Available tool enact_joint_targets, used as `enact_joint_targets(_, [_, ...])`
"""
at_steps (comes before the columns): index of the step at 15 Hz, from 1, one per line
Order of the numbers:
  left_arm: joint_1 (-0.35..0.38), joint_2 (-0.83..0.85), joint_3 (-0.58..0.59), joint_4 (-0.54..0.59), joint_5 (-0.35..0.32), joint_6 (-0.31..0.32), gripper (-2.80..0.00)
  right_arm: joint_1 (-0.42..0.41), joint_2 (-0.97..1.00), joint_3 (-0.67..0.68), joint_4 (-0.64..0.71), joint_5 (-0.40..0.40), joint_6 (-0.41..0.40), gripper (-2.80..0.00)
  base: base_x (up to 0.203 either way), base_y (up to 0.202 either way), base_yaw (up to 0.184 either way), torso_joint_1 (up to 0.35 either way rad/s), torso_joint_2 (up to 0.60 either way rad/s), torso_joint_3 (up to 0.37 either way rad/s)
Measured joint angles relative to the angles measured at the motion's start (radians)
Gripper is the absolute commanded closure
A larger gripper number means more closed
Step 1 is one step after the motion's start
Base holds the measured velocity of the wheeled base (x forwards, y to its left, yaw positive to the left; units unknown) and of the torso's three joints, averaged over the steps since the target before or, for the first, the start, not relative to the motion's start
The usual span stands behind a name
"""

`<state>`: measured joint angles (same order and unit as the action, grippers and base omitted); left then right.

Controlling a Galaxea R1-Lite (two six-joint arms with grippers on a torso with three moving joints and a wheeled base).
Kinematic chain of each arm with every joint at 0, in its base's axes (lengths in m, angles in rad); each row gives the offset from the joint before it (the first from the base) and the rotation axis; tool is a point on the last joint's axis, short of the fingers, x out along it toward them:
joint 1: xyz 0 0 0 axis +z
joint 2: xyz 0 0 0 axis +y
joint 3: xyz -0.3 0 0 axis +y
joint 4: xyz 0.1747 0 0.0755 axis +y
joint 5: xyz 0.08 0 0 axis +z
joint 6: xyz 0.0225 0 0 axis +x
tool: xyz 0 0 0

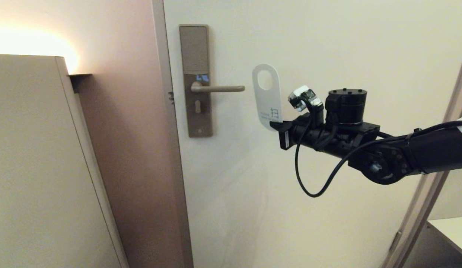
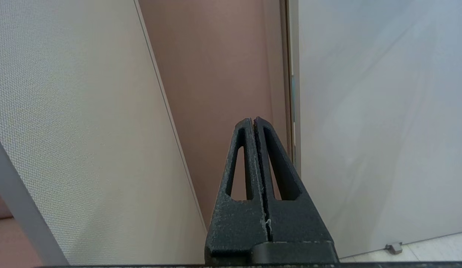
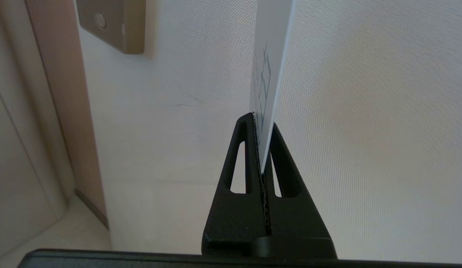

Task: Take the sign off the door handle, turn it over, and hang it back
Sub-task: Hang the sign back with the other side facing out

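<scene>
The right claw [image 1: 277, 125] is squeezed tight on the bottom end of the sign [image 1: 267, 95] and holds it up in the air in front of the pale door [image 1: 327, 56]. The sign stands upright with its round hole at the top. Its white side with grey writing faces out. It is off the door handle [image 1: 219, 88] and sits just to the right of the tip of the handle, not touching it. The hole is about level with the handle. The handle is a thin metal bar that sticks out flat to the right from a tall brown-grey lock plate [image 1: 195, 80]. The right arm [image 1: 402, 152] reaches in from the right side, and a black cable [image 1: 309, 178] hangs in a loop under it. In the right wrist view the sign [image 3: 270, 74] is seen from its thin edge, pinched between the two black fingers [image 3: 238, 163], with the bottom corner of the lock plate [image 3: 115, 22] further off. The left claw [image 2: 254, 123] is closed with nothing in it. It points at a brown strip of wall [image 2: 216, 74] beside the door frame, low down near the floor. A big beige cabinet [image 1: 29, 167] stands to the left of the door
</scene>
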<state>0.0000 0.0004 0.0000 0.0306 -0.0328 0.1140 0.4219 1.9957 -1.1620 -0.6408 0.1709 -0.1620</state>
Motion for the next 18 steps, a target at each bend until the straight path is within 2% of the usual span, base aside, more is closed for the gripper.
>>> enact_joint_targets(3, [0.000,0.000,0.000,0.000,0.000,0.000,0.00,0.004,0.035,-0.024,-0.001,-0.002,-0.034,0.00,0.000,0.000,0.000,0.000,0.00,0.000])
enact_joint_targets(18, [0.000,0.000,0.000,0.000,0.001,0.000,0.00,0.043,0.117,-0.078,0.000,-0.004,-0.071,0.00,0.000,0.000,0.000,0.000,0.00,0.000])
